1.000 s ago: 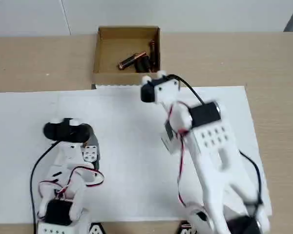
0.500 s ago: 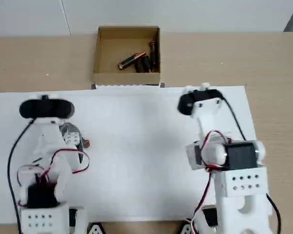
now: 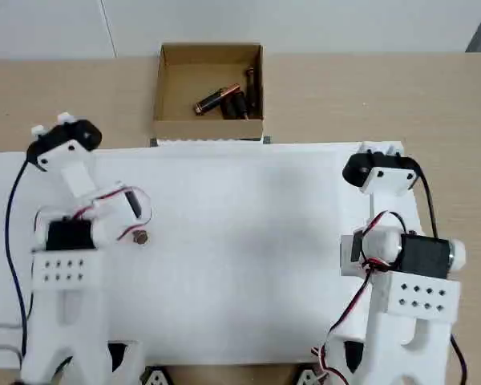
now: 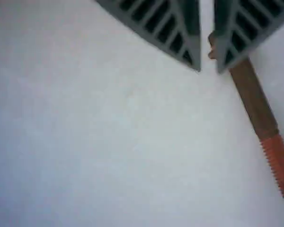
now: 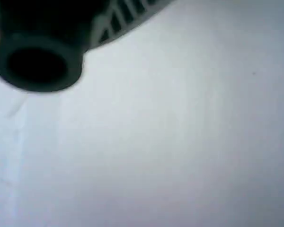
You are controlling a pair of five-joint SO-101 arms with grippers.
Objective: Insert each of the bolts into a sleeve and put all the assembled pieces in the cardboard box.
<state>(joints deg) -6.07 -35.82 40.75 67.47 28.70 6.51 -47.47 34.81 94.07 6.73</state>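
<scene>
Left jaws are open above the bolt (image 4: 252, 101) on the white sheet (image 3: 240, 241); right jaws clamp a black sleeve (image 5: 37, 64).

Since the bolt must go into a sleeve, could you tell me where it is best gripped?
Grip the bolt across its plain brown shank near the head, coming from above, since it seems to lie flat on the white paper; that leaves the orange threaded end free for the sleeve.
</scene>
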